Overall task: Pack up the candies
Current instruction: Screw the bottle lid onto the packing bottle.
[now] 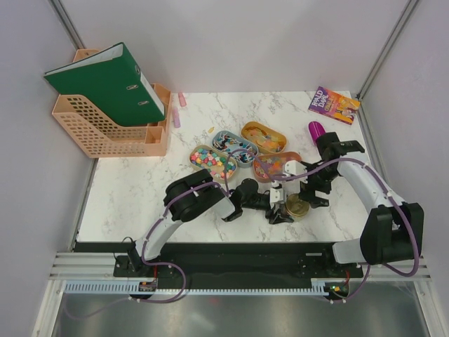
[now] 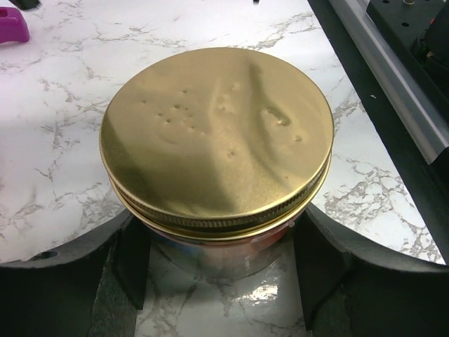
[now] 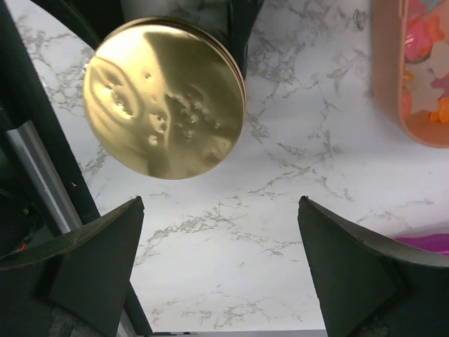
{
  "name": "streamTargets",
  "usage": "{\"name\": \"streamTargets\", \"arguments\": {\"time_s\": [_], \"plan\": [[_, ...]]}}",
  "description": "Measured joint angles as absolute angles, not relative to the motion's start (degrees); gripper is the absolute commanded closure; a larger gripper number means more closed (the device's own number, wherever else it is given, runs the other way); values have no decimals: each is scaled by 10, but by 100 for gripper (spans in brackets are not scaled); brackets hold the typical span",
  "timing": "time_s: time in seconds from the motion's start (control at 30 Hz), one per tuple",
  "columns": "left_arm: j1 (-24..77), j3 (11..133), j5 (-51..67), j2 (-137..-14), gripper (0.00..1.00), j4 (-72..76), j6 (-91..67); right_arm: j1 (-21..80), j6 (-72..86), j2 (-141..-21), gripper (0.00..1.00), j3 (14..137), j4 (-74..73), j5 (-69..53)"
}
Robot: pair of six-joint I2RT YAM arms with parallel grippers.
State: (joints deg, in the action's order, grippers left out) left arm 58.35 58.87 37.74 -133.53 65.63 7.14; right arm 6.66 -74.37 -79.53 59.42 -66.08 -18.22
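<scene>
Jar, gold-lidded, pinched in left claw; right claw spread; candies beyond.

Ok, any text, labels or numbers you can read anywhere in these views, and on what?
"ROALD DAHL": on the purple book at the table's far right corner; its smaller print is too small to read.
Gold lid of the jar in the left gripper: no text, only dents.
Green binder: nothing legible.
</scene>
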Motion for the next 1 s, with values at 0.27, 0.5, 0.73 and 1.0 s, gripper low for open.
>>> {"name": "streamTargets", "arguments": {"time_s": [0.27, 0.5, 0.73, 1.0], "plan": [[584, 588, 373, -1335, 98, 657, 71, 81, -781, -801, 2, 632, -722, -241], [584, 588, 369, -1335, 98, 657, 71, 105, -800, -844, 2, 632, -735, -261], [583, 588, 362, -1335, 98, 658, 71, 107, -811, -868, 2, 632, -735, -267], [578, 599, 363, -1342, 98, 657, 70, 107, -820, -853, 2, 614, -722, -261]]}}
